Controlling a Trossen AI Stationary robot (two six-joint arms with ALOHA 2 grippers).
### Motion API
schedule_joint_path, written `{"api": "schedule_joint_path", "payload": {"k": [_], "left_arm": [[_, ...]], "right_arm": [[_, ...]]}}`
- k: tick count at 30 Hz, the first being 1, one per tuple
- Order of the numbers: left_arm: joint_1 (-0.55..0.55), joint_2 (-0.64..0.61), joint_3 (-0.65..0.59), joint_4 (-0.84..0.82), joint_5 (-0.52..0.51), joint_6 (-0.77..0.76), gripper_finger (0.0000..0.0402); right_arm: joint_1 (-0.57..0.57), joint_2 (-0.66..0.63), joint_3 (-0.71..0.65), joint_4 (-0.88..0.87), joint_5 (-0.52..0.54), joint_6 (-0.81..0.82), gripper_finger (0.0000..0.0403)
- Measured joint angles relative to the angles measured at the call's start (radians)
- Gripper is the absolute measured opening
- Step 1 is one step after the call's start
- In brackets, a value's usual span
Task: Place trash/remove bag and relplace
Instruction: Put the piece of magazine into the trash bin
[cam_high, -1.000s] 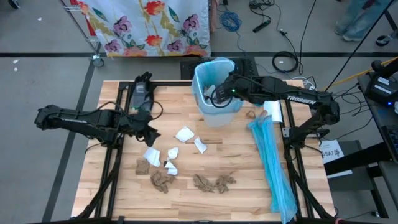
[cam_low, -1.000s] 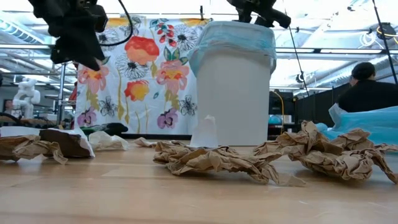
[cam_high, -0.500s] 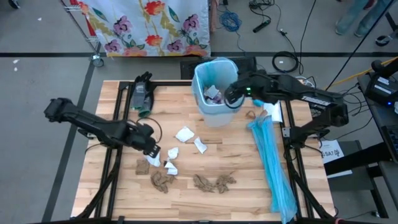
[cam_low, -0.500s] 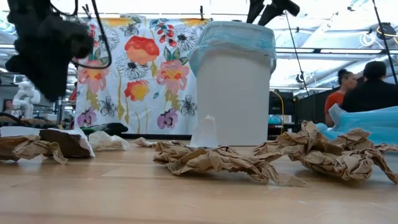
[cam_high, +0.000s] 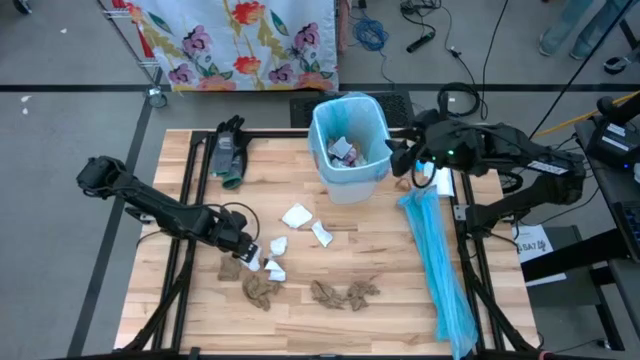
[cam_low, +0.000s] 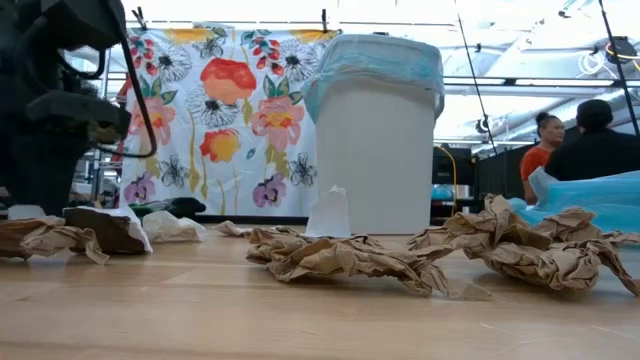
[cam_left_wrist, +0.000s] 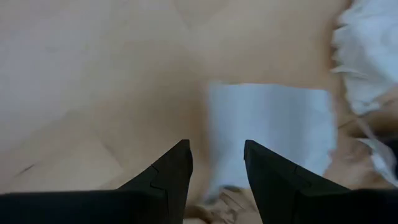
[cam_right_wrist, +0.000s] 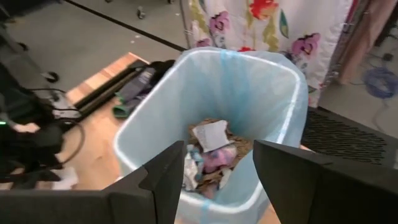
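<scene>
The left end effector (cam_high: 250, 252) hangs low, well in front of the bin (cam_high: 348, 150) on its left side, fingers apart. The right end effector (cam_high: 395, 160) hovers just beside the bin's right rim, fingers partly open, empty.

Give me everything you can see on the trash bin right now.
The trash bin is a pale, rounded-rectangular tub standing upright at the table's far edge, lined with a light-blue bag folded over its rim. Inside lie scraps of white, brown and pink. Nothing grips it; the right gripper, open, is beside it.
</scene>
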Motion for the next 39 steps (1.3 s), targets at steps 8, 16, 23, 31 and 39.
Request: {"api": "schedule_joint_path", "payload": {"k": [8, 16, 23, 31, 39], "left_arm": [[0.006, 0.016, 0.001, 0.071, -0.024, -0.026, 0.0013], [0.006, 0.016, 0.192, -0.036, -0.119, 0.023, 0.0003], [0.014, 0.016, 0.474, -0.249, -0.249, 0.162, 0.0002], [0.092, 0.016, 0.786, -0.335, -0.378, 0.402, 0.0001], [0.273, 0.060, 0.997, -0.273, -0.334, 0.675, 0.0000]], "right_arm": [[0.064, -0.029, 0.000, -0.001, 0.000, 0.008, 0.0185], [0.154, -0.031, 0.000, -0.160, -0.022, 0.165, 0.0185], [0.274, -0.013, 0.000, -0.421, -0.018, 0.403, 0.0185], [0.411, 0.001, -0.160, -0.376, -0.018, 0.566, 0.0185], [0.468, 0.001, -0.421, -0.113, -0.078, 0.701, 0.0185]]}}
